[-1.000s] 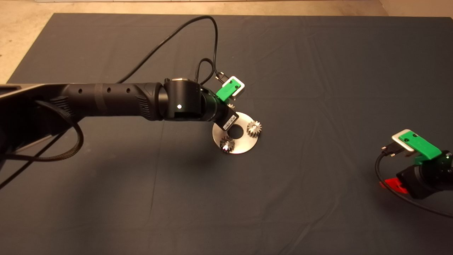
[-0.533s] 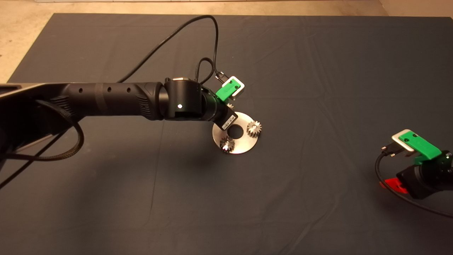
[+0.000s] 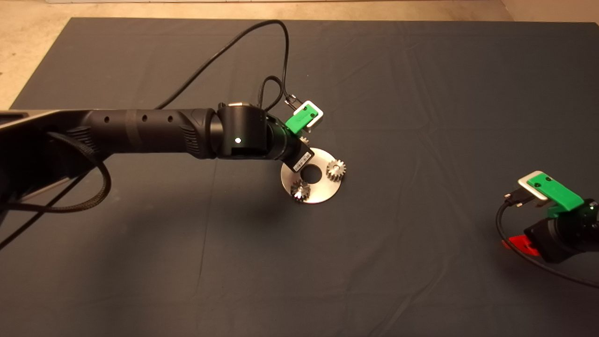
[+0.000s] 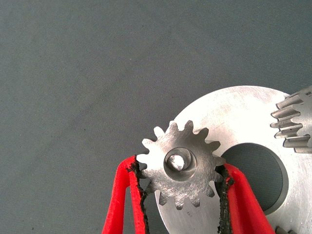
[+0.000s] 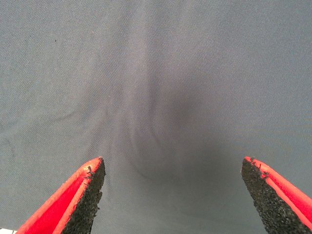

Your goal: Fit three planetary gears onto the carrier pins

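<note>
A shiny metal disc with a large centre hole lies mid-mat. Two planetary gears sit on carrier pins on it. In the left wrist view a third planetary gear sits over the disc at its rim, and a carrier pin shows inside its bore. My left gripper is shut on this gear, with a pad against its teeth on each side. From the head view the left wrist hides those fingers. My right gripper waits open over bare mat at the lower right.
The left arm reaches in across the mat from the left, and its black cable loops above the disc. The dark mat has shallow creases. Pale floor borders it at the far left.
</note>
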You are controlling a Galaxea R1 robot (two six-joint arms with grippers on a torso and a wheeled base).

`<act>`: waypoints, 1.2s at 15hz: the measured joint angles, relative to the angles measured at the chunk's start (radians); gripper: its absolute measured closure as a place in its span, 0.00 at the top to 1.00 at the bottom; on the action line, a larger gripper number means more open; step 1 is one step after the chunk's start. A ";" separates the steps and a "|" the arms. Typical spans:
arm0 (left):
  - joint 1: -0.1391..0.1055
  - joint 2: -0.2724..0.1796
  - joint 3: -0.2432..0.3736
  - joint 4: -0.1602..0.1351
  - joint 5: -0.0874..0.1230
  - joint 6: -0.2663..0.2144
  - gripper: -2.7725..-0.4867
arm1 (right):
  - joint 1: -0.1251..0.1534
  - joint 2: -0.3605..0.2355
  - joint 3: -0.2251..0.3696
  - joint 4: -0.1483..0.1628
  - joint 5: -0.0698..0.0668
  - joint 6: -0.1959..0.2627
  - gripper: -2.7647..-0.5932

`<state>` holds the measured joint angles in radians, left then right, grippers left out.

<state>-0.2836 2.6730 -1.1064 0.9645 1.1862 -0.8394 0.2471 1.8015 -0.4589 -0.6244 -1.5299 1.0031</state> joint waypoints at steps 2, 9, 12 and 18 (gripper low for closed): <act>0.000 0.000 0.000 0.000 0.000 0.000 0.02 | 0.000 0.001 0.000 0.000 0.000 0.000 0.68; 0.000 0.000 0.000 0.000 0.000 0.000 0.02 | 0.000 0.002 0.000 0.000 0.000 0.000 0.68; 0.000 -0.001 0.000 0.000 0.007 0.000 0.02 | 0.000 0.002 0.000 0.000 0.000 0.000 0.68; 0.000 -0.003 0.001 -0.007 0.015 0.003 0.02 | 0.000 0.002 0.000 0.000 0.000 0.000 0.68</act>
<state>-0.2836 2.6704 -1.1055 0.9572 1.2013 -0.8366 0.2469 1.8036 -0.4589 -0.6243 -1.5298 1.0033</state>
